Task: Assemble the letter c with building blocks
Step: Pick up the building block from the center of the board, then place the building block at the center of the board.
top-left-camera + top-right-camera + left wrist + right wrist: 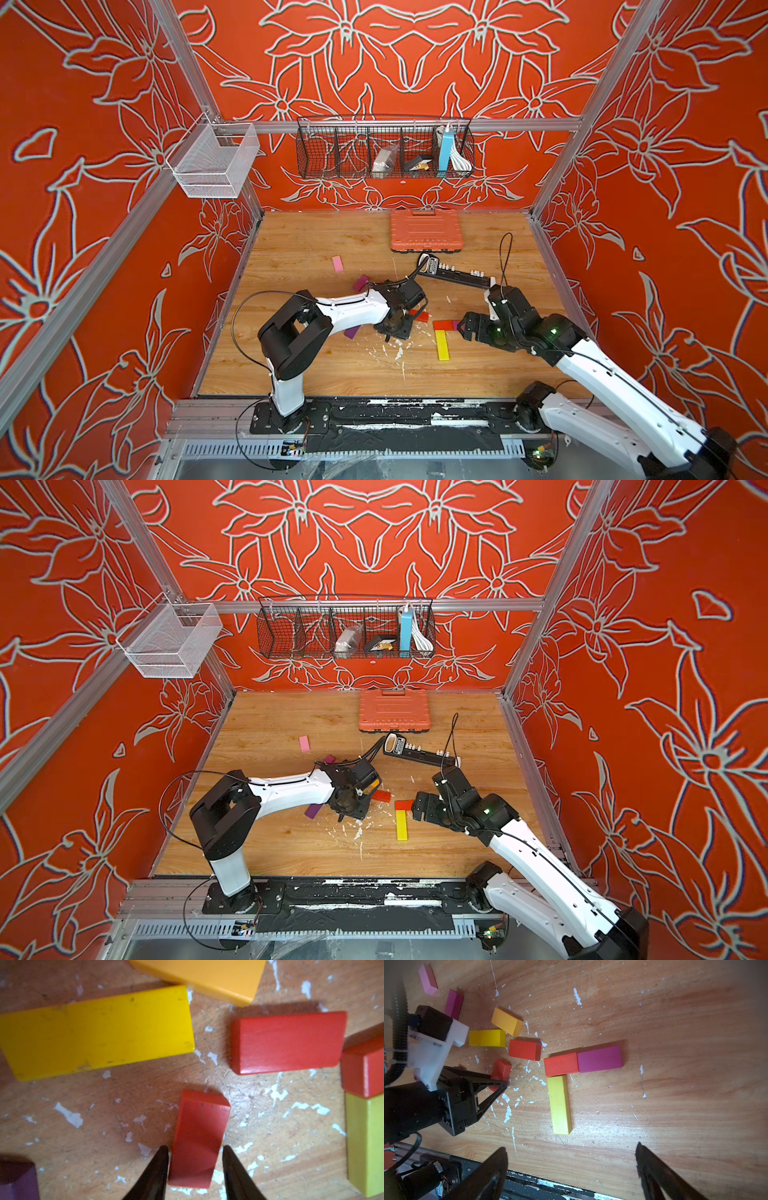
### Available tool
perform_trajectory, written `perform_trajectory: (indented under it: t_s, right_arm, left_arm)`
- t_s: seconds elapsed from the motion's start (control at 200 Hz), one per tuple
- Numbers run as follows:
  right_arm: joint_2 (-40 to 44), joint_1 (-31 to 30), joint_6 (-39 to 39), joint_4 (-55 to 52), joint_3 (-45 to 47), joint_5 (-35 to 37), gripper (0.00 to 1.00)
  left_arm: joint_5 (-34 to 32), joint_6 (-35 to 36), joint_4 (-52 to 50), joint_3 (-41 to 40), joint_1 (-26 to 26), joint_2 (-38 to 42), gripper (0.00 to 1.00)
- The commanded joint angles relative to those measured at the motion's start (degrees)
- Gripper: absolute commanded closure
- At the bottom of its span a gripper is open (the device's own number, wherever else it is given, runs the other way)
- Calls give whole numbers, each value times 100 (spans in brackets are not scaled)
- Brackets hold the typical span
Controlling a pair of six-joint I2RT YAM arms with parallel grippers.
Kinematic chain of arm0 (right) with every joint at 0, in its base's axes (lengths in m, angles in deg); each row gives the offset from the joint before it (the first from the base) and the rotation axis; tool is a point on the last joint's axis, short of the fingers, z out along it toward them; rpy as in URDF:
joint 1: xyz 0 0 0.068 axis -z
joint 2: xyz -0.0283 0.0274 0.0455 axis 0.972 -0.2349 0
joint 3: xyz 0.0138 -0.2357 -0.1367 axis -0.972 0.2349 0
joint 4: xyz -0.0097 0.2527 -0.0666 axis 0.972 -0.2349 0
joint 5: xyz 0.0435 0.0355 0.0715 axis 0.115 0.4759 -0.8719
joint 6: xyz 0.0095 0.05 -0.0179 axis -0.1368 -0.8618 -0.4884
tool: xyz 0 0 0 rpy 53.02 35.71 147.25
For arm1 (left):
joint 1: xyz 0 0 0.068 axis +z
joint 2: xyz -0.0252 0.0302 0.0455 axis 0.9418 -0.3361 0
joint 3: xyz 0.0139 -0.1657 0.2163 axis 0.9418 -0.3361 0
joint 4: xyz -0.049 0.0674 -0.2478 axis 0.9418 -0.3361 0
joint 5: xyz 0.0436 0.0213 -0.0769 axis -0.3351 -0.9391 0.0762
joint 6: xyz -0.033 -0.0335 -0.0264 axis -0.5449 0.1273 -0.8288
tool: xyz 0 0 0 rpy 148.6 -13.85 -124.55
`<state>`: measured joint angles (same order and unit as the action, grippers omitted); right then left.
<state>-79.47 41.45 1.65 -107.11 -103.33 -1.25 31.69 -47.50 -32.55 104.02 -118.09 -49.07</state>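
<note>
Built: your three-block corner point(561, 1064).
To do: likely the bottom row.
Left fingers point(153, 1174): small red block point(199, 1138), grip unclear.
Right fingers point(483, 1178): spread.

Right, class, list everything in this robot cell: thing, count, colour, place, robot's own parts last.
Joined blocks: three, red, magenta, long yellow, touching mid-table.
Loose blocks: seven, pink, magenta, orange, yellow, red, small red, purple, left of those.
Case: one, orange, back of table.
Pegged bar: one, black, before the case.
Wire baskets: two, black and white, on the rails.
Table: one, wooden, cell floor.
Left gripper: one, black, jaws either side of the small red block.
Right gripper: one, black, open, beside the joined blocks.
</note>
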Motion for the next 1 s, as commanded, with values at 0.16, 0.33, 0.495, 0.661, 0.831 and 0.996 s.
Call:
perform_trajectory:
  t_s: [0.16, 0.33, 0.495, 0.661, 0.831, 0.996]
  right_arm:
    - [68, 58, -79, -172, 55, 65, 2]
    - [90, 182, -39, -233, 24, 119, 2]
    - [122, 504, 0, -251, -6, 30, 2]
    - [146, 1043, 118, -273, -9, -224, 2]
    - [235, 1764, 254, -280, 83, -561, 2]
    - [185, 2332, 207, -40, 327, -1018, 2]
  left_arm:
    - [-123, 84, -130, -21, -68, 18, 70]
    - [-117, 243, -365, 9, -121, 513, 70]
    - [-4, 492, -641, 160, -317, 963, 70]
    - [175, 685, -698, 337, -615, 1172, 70]
    - [230, 835, -733, 556, -923, 1195, 70]
    - [301, 970, -709, 625, -1136, 1196, 70]
